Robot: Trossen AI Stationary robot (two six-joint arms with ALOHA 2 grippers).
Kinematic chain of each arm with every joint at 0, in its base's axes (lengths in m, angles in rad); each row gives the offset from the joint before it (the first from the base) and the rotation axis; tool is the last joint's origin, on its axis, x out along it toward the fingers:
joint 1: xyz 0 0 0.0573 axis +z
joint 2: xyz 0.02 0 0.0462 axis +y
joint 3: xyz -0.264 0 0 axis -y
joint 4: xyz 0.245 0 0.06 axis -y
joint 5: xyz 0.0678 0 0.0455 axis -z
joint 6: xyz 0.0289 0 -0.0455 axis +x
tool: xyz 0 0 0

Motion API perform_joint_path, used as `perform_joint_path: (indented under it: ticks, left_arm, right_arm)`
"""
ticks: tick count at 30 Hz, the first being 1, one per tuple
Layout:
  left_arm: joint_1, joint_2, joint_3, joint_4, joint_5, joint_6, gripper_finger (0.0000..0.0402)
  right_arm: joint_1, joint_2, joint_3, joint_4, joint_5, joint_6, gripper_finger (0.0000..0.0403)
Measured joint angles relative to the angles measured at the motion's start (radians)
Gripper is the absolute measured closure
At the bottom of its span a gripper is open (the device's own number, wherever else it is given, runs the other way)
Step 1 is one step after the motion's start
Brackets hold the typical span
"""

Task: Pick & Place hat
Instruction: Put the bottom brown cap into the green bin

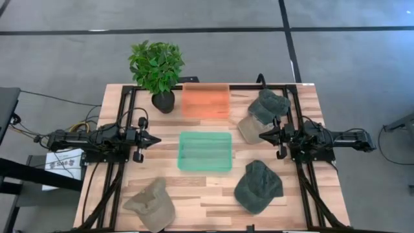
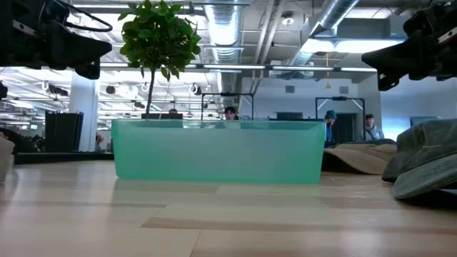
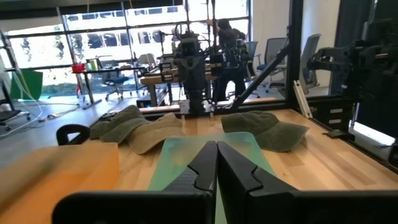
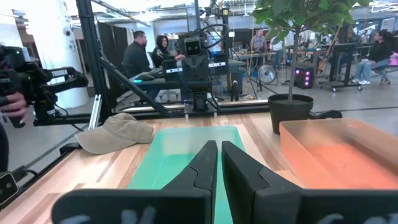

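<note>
Several caps lie on the wooden table. A tan cap (image 1: 150, 204) rests near the near-left corner and a dark green cap (image 1: 259, 186) near the near-right. At the far right, another dark green cap (image 1: 269, 103) lies partly over a tan one (image 1: 249, 127). My left gripper (image 1: 155, 138) hovers shut, left of the green bin (image 1: 205, 151), pointing at it. My right gripper (image 1: 263, 135) hovers shut, right of the bin, beside the far-right caps. Both wrist views show shut fingers, left (image 3: 216, 149) and right (image 4: 219, 149), above the bin.
An orange bin (image 1: 206, 100) sits beyond the green one, with a potted plant (image 1: 156, 71) to its left. A black frame (image 1: 292, 87) runs along the table's far and side edges. People and desks show in the room beyond (image 4: 140, 56).
</note>
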State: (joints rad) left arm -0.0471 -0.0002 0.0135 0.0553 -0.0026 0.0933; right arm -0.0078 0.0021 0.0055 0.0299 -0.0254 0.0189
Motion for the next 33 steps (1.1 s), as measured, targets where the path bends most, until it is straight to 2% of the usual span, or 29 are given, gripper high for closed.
perform_joint_path:
  ticks: [6,11,15,20,24,30,33]
  left_arm:
    - [0.000,0.000,0.000,-0.001,0.001,0.001,0.0396]
    - [0.001,0.012,0.006,-0.006,-0.039,0.000,0.0397]
    - [0.001,0.096,0.079,-0.009,-0.118,0.001,0.0400]
    - [0.001,0.326,0.227,-0.022,-0.232,0.059,0.0401]
    - [0.000,0.555,0.370,-0.032,-0.242,0.054,0.0401]
    - [-0.002,0.887,0.643,-0.040,-0.298,-0.113,0.0401]
    - [-0.017,1.027,0.817,-0.137,-0.318,-0.164,0.0401]
  right_arm:
    - [0.000,0.000,0.000,0.000,0.000,0.000,0.0386]
    - [0.000,0.000,0.000,0.000,0.000,0.000,0.0386]
    - [0.000,0.000,0.000,0.000,0.000,0.000,0.0386]
    - [0.000,0.000,0.000,0.000,0.000,0.000,0.0386]
    - [0.000,0.000,0.000,0.000,0.000,0.000,0.0386]
    - [0.000,0.000,0.000,0.000,0.000,0.000,0.0386]
    - [0.000,0.000,0.000,0.000,0.000,0.000,0.0386]
